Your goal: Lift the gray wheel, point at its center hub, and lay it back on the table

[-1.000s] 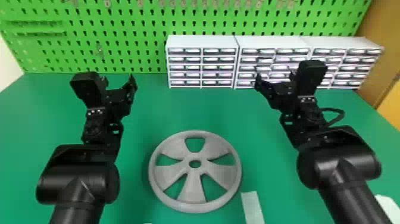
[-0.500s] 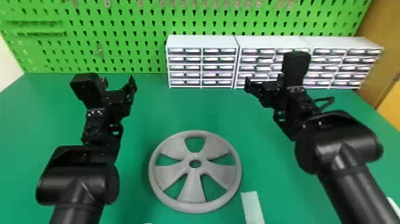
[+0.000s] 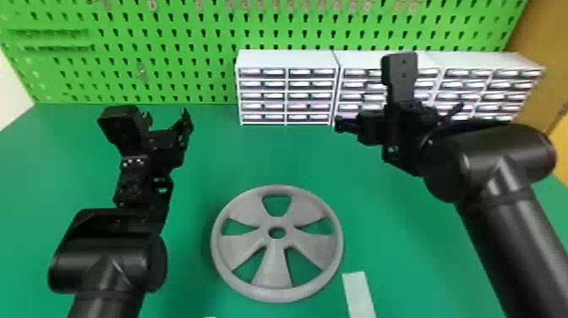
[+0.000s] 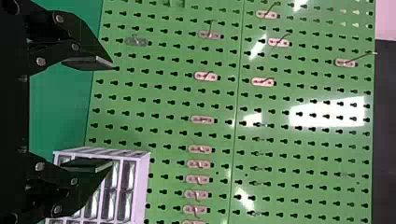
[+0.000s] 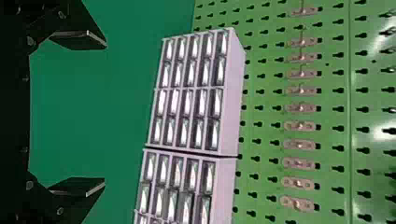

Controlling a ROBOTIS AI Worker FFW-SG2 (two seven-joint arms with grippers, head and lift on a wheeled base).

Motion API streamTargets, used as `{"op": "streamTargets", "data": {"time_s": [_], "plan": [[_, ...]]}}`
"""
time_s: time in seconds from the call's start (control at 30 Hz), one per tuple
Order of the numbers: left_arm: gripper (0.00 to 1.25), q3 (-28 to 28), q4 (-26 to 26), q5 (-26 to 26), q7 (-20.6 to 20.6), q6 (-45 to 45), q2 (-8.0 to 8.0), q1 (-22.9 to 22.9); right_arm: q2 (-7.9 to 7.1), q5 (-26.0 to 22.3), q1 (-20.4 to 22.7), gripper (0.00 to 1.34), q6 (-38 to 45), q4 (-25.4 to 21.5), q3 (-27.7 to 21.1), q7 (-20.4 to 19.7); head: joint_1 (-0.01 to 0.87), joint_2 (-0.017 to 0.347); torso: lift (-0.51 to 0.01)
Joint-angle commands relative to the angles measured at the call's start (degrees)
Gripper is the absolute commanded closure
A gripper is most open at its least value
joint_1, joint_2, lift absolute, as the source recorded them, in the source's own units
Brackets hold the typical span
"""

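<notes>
Some of the middle cabinet invisible behind the right arm.

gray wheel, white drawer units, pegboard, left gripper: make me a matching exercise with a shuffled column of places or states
1. gray wheel
2. white drawer units
3. pegboard
4. left gripper

a. green, upright behind the table
b. open, holding nothing
c. lying flat, between the two arms
d. in a row along the table's back

Pairs: 1-c, 2-d, 3-a, 4-b
</notes>
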Motion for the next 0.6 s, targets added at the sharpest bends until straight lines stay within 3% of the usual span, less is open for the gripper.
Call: {"op": "streamTargets", "data": {"time_s": [0.0, 0.17, 0.57], "plan": [[0.51, -0.30, -0.11, 0.42, 0.00, 0.00, 0.68, 0.08, -0.41, -2.05, -2.38, 0.25, 4.75, 0.82, 0.79, -0.02, 0.692, 0.048, -0.096], [0.51, -1.09, -0.82, 0.51, 0.00, 0.09, 1.82, 0.26, -1.29, -6.27, -5.89, 0.25, 10.90, 4.07, 1.67, 0.07, 0.692, 0.048, -0.096], [0.51, -2.94, -2.57, -1.16, 1.14, 1.32, 3.58, 0.17, -2.69, -13.74, -10.55, 0.25, 16.00, 11.89, 4.57, 0.07, 0.692, 0.048, -0.096]]}}
